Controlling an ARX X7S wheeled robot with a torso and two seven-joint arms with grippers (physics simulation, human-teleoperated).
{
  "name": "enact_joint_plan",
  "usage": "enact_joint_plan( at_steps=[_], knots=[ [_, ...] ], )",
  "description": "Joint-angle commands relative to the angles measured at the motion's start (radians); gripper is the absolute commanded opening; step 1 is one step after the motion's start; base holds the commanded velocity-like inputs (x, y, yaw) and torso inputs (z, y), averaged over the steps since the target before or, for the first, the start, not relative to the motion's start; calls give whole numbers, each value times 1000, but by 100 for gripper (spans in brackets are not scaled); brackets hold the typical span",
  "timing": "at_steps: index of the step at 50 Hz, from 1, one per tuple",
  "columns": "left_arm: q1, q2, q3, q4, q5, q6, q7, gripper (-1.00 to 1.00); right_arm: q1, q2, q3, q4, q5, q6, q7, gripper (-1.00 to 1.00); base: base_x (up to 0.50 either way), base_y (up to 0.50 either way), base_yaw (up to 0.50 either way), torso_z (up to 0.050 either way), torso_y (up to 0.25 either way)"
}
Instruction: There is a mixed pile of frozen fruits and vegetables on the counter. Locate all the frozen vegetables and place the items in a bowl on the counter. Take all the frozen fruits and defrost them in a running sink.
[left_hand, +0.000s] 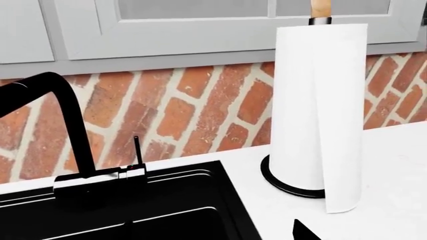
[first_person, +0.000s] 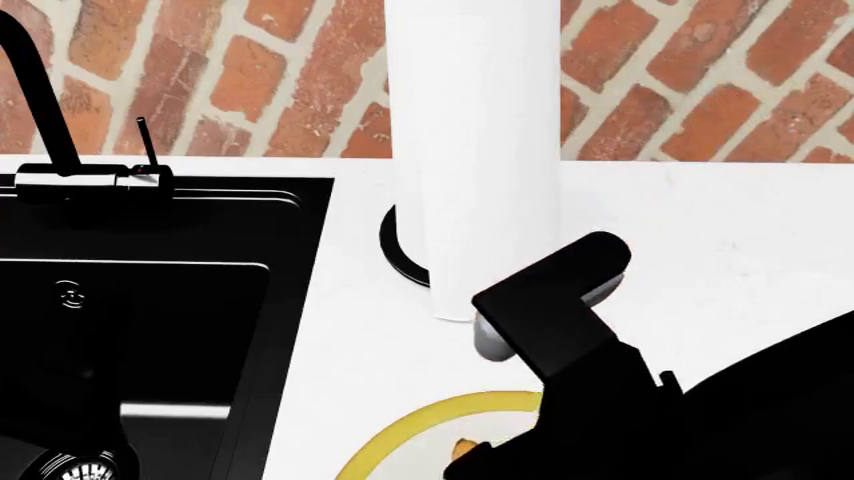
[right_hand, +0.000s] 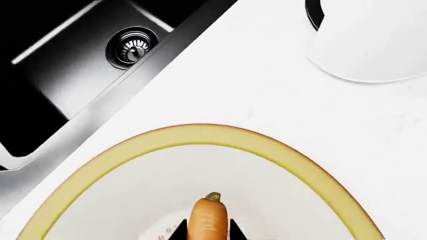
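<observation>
White counter (right_hand: 267, 100) carries the bowl (right_hand: 280, 150); the right wrist view shows the right gripper (right_hand: 208, 231) pinching the carrot (right_hand: 208, 220) over it, sink (right_hand: 60, 65) at 10 o'clock.

Orange carrot (right_hand: 209, 220), yellow-rimmed white bowl (right_hand: 280, 155), black sink (first_person: 147, 300).

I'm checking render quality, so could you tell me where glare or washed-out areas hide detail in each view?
Right wrist view: white worktop and paper roll blend. Head view: the black sink basin swallows detail; a dark arm blocks the yellow-rimmed bowl. Left wrist view: evenly lit, sharp.
</observation>
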Motion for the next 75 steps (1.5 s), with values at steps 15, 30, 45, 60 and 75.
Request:
enact_joint_plan(
  at_steps=[15,30,45,60,75],
  knots=[
    [12,-7,7,6,-10,12,-10,100,3,14,-19,-28,46,-58,0,100,0,0,0,0,0],
    [-10,-7,9,10,-33,-2,-28,100,-212,155,318,-353,-338,-259,-291,100,0,0,0,0,0],
    [-35,-4,2,3,-59,-13,-46,100,-549,262,605,-471,-631,-586,-300,100,0,0,0,0,0],
    [-38,-10,-39,18,-111,-21,-73,100,-900,259,816,-514,-895,-803,-297,100,0,0,0,0,0],
    [7,-16,-64,18,-116,9,-80,100,-973,245,853,-525,-902,-824,-291,100,0,0,0,0,0]
  ],
)
